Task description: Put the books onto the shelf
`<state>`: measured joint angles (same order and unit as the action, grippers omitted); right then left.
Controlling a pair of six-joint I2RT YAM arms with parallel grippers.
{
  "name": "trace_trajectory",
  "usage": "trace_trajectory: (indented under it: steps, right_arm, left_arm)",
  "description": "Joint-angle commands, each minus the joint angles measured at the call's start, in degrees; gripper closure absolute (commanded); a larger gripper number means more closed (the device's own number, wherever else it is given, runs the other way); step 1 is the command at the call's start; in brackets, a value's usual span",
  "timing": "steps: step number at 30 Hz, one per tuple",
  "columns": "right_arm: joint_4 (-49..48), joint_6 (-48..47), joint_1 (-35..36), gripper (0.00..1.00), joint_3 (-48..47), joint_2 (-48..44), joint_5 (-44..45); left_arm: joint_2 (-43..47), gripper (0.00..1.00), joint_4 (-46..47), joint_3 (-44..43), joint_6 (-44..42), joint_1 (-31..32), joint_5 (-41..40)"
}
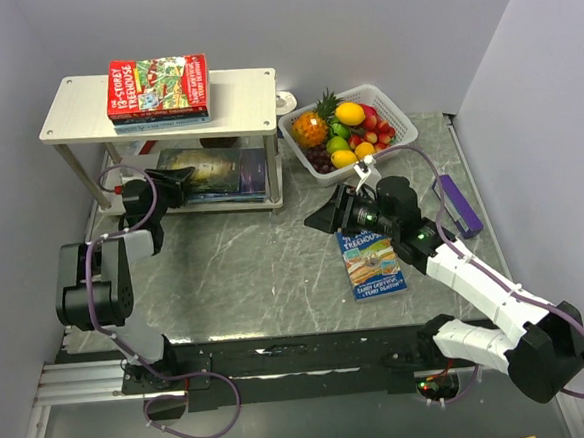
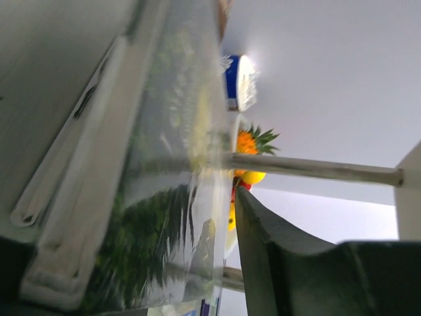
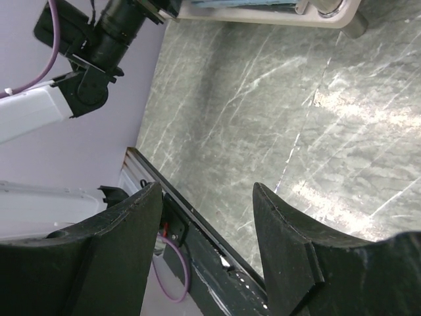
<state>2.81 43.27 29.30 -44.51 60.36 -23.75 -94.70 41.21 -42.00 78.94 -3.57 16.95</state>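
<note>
several books sit on the shelf [image 1: 248, 87]: a small stack topped by the red treehouse [image 1: 158, 84] on the upper board, toward its left, and a few more lying flat on the lower board, a dark galaxy cover [image 1: 203, 170] uppermost with pale blue edges showing to its right. one blue treehouse [image 1: 372, 261] lies flat on the desk [image 1: 256, 272], right of centre, well apart from the shelf. the left fingers [image 1: 177, 180] reach in under the upper board from the left, at the near left corner of the lower books. in the left wrist view a glossy green cover [image 2: 158, 237] fills the space beside one dark finger [image 2: 276, 257]; whether those fingers are grasping that book or have released it i cannot tell. the right fingers [image 1: 322, 217] hover above the desk just beyond the top edge of the blue treehouse, released and spread wide with nothing between them; bare desk and its dark front edge show through the gap in the right wrist view. a fruit basket [image 1: 394, 107] stands right of the shelf, and a purple box [image 1: 458, 204] lies near the desk's right edge.
</note>
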Motion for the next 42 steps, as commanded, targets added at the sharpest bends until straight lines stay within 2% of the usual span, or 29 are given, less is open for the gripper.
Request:
trace_trajectory:
  steps: [1, 11, 21, 42]
  right_arm:
    - [-4.21, 1.29, -0.38, 0.36, 0.92, -0.24, -1.47]
    - [-4.57, 2.17, -0.38, 0.36, 1.62, -0.77, -2.0]
    - [-5.35, 2.88, -0.47, 0.36, 2.41, -1.21, -2.09]
    - [-8.25, 5.34, -0.3, 0.36, 4.17, -1.91, -3.15]
  left_arm:
    - [2.32, 0.49, -5.25, -4.05, -3.52, 0.06, 4.83]
    - [2.67, 0.49, -18.35, -9.59, -9.5, -0.03, 11.61]
    - [6.28, 0.48, -25.39, -8.36, -13.54, -0.03, 14.51]
    - [5.31, 0.48, -49.82, -13.55, -26.9, -1.7, 15.22]
